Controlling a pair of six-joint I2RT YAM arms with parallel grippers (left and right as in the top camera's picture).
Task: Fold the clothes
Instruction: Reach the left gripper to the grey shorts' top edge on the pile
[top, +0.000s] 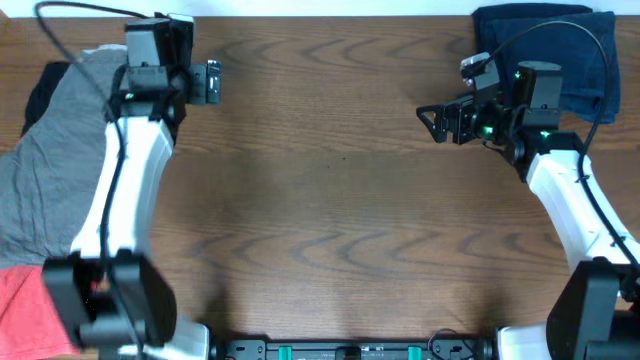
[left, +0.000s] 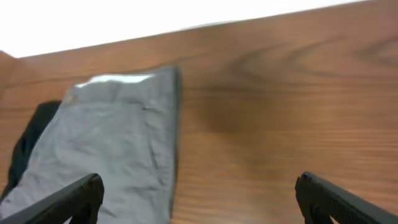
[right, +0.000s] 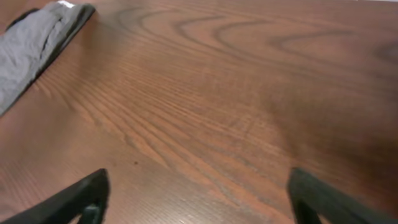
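Note:
The grey shorts (top: 50, 170) lie wrinkled at the table's left side, with a black garment (top: 40, 90) under their far edge and a red T-shirt (top: 25, 300) at the front left corner. In the left wrist view the shorts (left: 112, 143) show a pale waistband (left: 115, 79), with the black garment (left: 31, 134) beside them. My left gripper (top: 212, 82) (left: 199, 190) is open and empty, just right of the shorts' edge. My right gripper (top: 432, 122) (right: 199, 183) is open and empty over bare wood, far from the shorts (right: 31, 37).
A navy garment (top: 570, 50) lies folded at the back right corner behind my right arm. The brown wooden table (top: 330, 220) spreads between the two arms. The table's far edge is close behind both grippers.

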